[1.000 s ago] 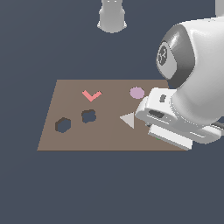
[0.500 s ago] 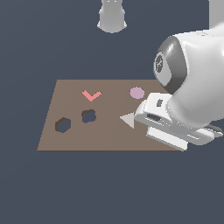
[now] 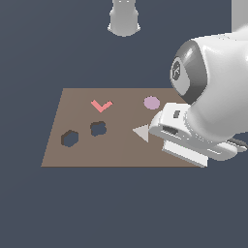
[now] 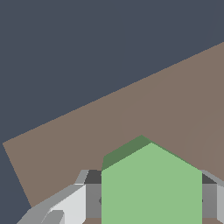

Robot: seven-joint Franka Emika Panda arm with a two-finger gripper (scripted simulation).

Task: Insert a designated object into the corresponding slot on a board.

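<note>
Seemingly the hand (image 4: 151,197) is gripping the green hexagonal block (image 4: 151,188) between its fingers at the brown board's (image 3: 116,150) edge on the exterior view's right, so carrying it across to the far hexagon-shaped slot (image 3: 69,138) is looking like the next step.
</note>
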